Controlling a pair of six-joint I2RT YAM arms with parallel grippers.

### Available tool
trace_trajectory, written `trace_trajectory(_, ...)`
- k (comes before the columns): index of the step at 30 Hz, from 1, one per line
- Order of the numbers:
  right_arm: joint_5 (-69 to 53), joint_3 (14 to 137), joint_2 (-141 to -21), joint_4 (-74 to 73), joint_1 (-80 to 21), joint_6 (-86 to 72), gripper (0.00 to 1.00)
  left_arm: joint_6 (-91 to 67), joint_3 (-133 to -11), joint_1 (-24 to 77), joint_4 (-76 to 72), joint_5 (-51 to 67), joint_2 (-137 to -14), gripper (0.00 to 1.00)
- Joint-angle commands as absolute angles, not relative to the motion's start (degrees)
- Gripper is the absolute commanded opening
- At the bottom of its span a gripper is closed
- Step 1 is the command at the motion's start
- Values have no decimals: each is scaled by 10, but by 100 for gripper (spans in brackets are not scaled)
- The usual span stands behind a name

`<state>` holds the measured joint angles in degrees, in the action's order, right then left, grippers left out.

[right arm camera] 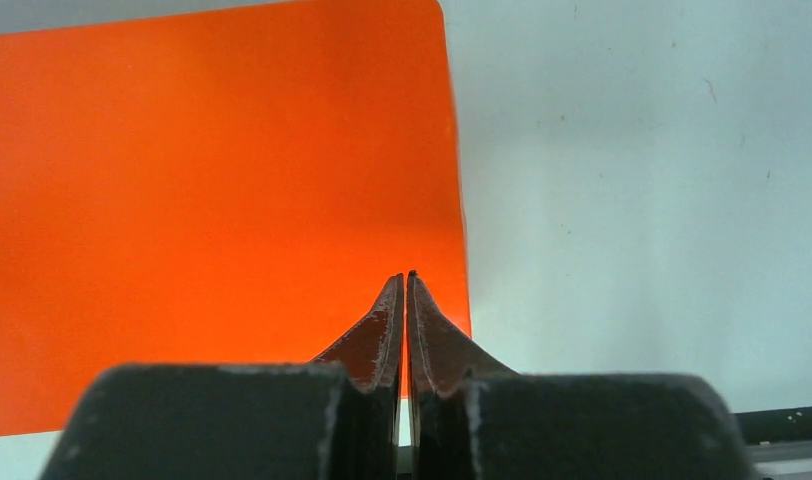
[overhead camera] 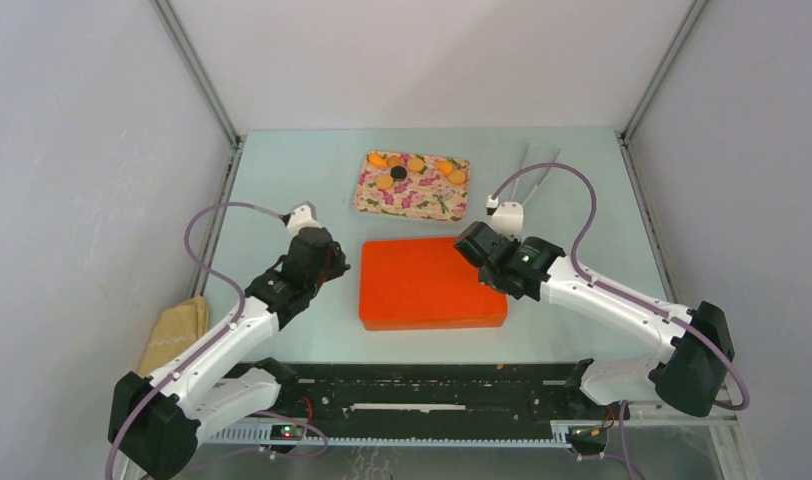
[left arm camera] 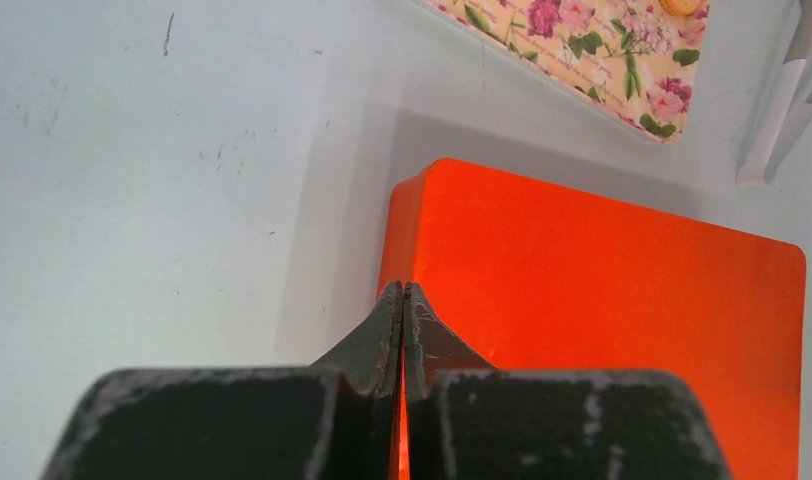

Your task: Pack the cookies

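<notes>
Cookies (overhead camera: pixel 416 164): flat orange-tan discs, one black, strung left-right on floral tray (overhead camera: pixel 422 200). Left claw (left arm camera: pixel 403 292), right claw (right arm camera: pixel 404 282): pinched closed, empty.

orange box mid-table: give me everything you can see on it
The orange box is a shallow rectangle with rounded corners and a plain, glossy top. It looks like painted metal or plastic and has no markings. It lies flat on the table, slightly skewed, on the near side of the floral tray and apart from it. The shut left gripper is at its left edge and the shut right gripper at its right edge; contact cannot be told.
</notes>
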<state>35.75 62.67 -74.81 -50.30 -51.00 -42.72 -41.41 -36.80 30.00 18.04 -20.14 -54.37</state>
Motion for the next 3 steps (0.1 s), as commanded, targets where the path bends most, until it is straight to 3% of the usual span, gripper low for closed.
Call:
trace_trajectory(1,383,643,-751,-514,-509,-435,8,-400,-360,305,161,-199,-544,2)
trace_trajectory(3,392,643,-749,-517,-509,-439,9,-399,-360,305,162,-200,-545,2)
